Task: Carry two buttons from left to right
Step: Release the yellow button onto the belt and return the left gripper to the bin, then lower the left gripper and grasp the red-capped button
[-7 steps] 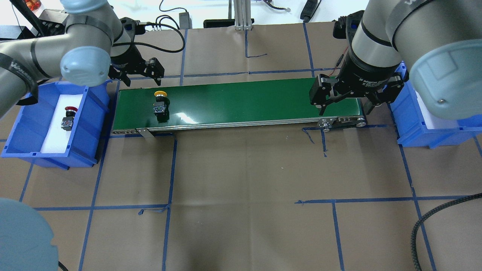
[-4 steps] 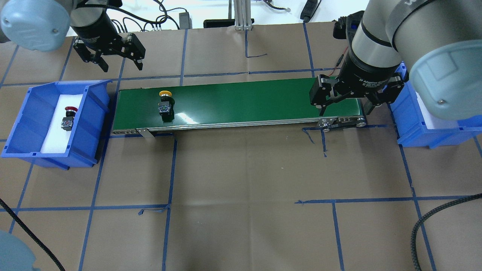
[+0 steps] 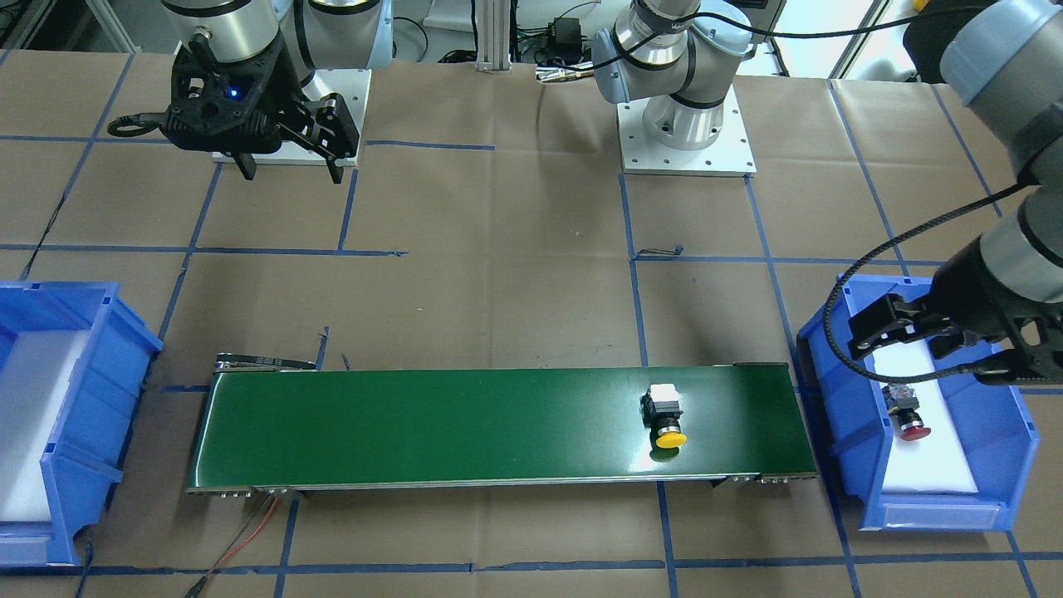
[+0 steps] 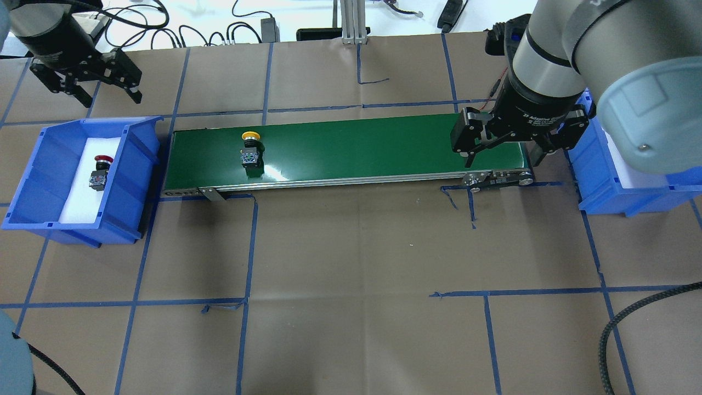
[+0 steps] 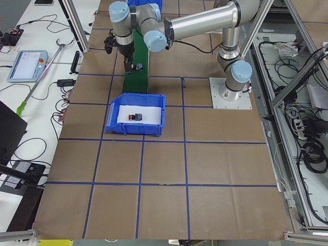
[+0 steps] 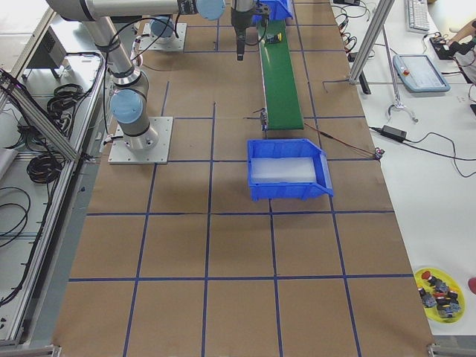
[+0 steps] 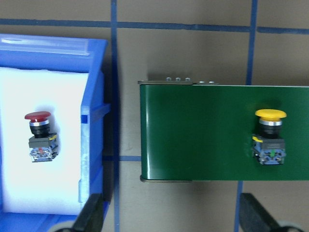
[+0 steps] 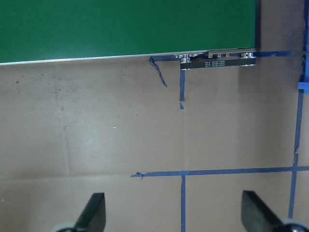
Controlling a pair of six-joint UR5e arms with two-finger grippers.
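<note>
The yellow button (image 4: 251, 148) is seen lying on the green conveyor belt (image 4: 356, 145), left of centre in the overhead view, with its cap toward the top of the frame. The red button (image 4: 100, 171) is found on the white pad inside the blue bin (image 4: 134, 175) at the left edge. The left gripper (image 4: 112, 96) is held at upper left beyond that bin, fingers spread wide, empty. The right gripper (image 4: 502, 159) is poised over the bare table beside the belt's right end — fingers likewise wide, nothing held.
</note>
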